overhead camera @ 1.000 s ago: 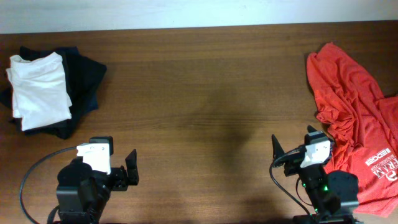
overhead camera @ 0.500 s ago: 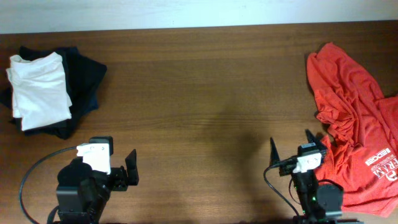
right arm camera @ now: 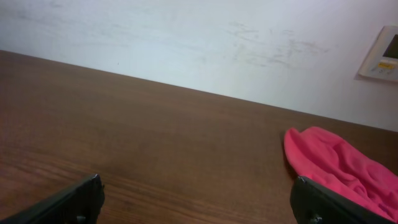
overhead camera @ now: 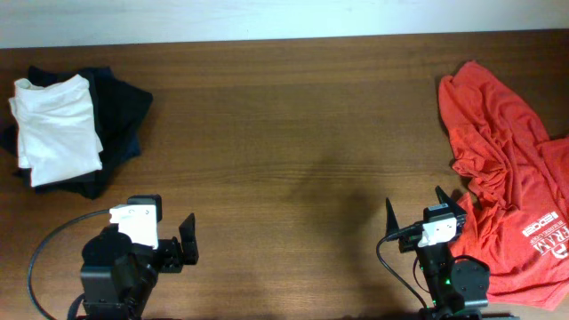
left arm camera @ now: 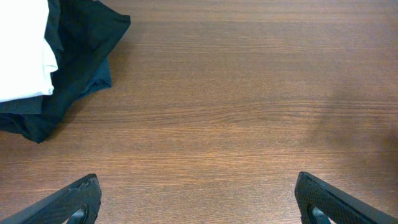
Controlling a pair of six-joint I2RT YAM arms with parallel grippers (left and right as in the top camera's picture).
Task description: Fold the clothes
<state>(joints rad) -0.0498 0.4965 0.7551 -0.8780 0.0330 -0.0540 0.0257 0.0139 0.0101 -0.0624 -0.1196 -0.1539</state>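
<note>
While both arms are held well above the near edge of the desk [overhead camera: 284, 133], I am reading the white T-shirt [overhead camera: 55, 129] as already folded. It is lying as a compact rectangle at the far left, resting on top of the pile of dark garments [overhead camera: 120, 111], and no print is showing from above. The left gripper [left arm camera: 196, 186] is showing its fingers [left arm camera: 74, 199] spread wide with nothing between them. The right gripper [right arm camera: 196, 185] is likewise wide open and empty, tilted up toward the far wall [right arm camera: 186, 37], with the orange-red T-shirt [overhead camera: 507, 160] just beside it on its right.

So I am treating this step as a check and a clean park, not a new grasp. I am judging the stack square enough to leave alone. If an edge needs tidying, I am planning to use the left arm only, coming down from above and pinching just the white layers, since the dark cloth underneath would lift with a deep bite. On the right, I am watching the red fabric lying close against the arm, because any sideways swing could snag and drag it.
</note>
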